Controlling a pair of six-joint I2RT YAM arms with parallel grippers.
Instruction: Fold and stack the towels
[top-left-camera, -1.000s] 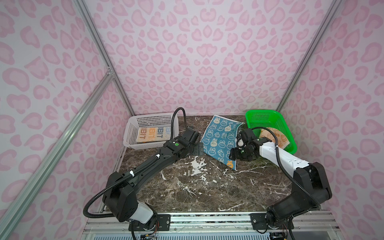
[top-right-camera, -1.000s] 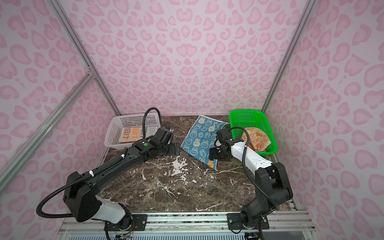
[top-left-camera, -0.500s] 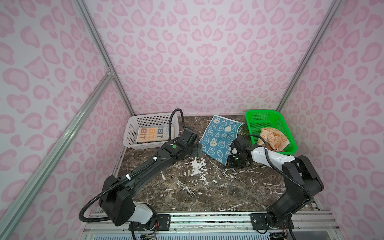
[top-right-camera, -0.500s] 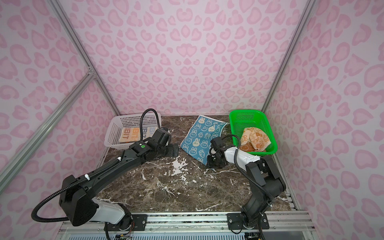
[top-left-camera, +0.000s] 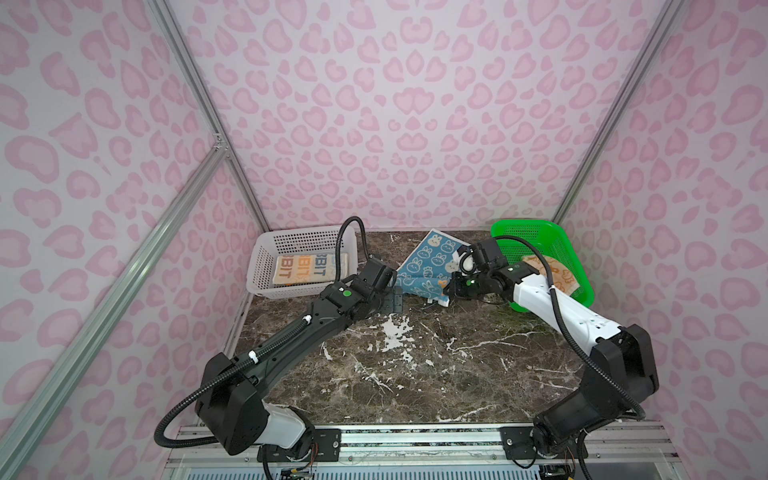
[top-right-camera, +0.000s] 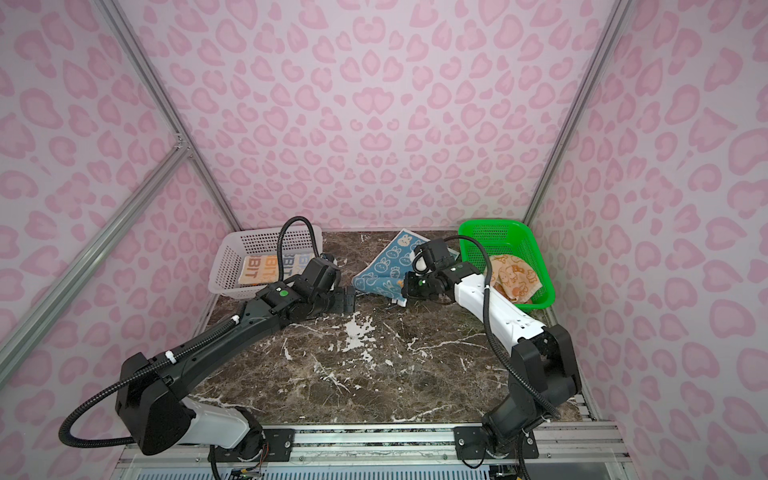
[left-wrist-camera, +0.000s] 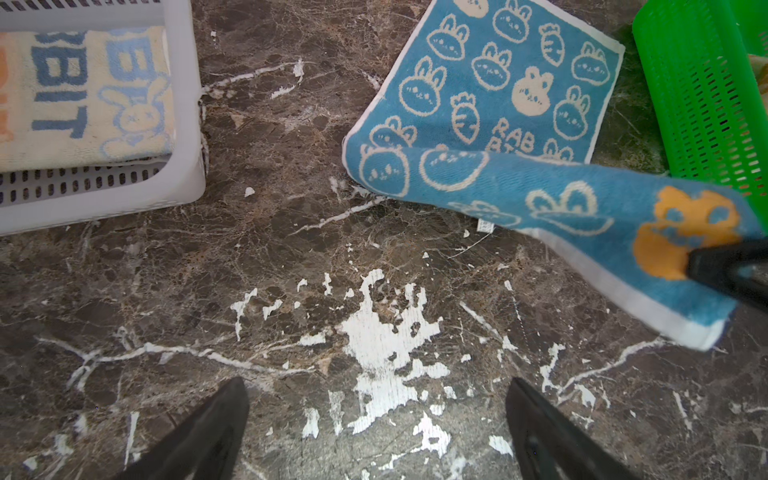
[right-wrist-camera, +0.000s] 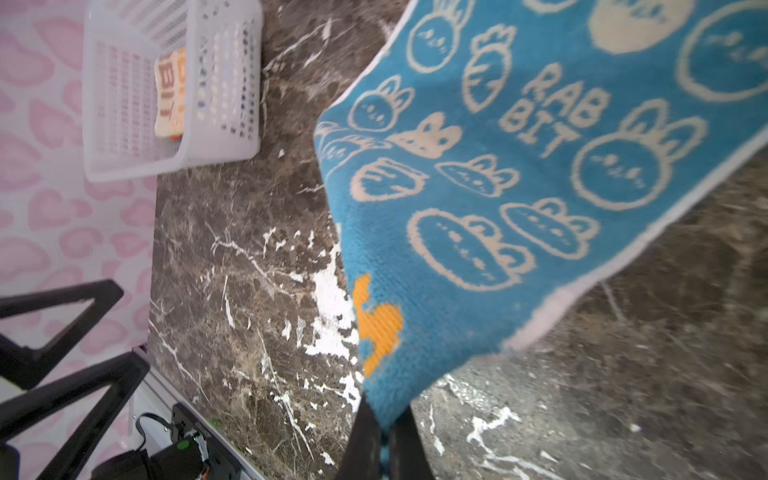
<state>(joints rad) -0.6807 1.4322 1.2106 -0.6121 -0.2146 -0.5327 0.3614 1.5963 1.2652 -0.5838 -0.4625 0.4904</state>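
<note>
A teal towel (top-left-camera: 432, 266) (top-right-camera: 386, 270) with white bunnies lies on the marble table at the back middle. My right gripper (top-left-camera: 451, 286) (right-wrist-camera: 384, 419) is shut on its near corner, which is lifted off the table and folds over (left-wrist-camera: 582, 203). My left gripper (top-left-camera: 397, 297) (left-wrist-camera: 376, 399) stands open and empty over bare marble, just left of the towel's near edge. A folded cream towel (top-left-camera: 305, 270) (left-wrist-camera: 83, 95) lies in the white basket (top-left-camera: 303, 235). An orange towel (top-left-camera: 561, 276) (top-right-camera: 515, 276) lies crumpled in the green basket (top-left-camera: 528, 232).
The white basket (top-right-camera: 270, 239) stands at the back left and the green basket (top-right-camera: 494, 232) (left-wrist-camera: 698, 83) at the back right, both close to the teal towel. Pink patterned walls close in three sides. The table's front half holds only the two arms.
My right gripper has shut on the teal towel's near corner and raised it a little. The left arm has barely moved and stays open.
</note>
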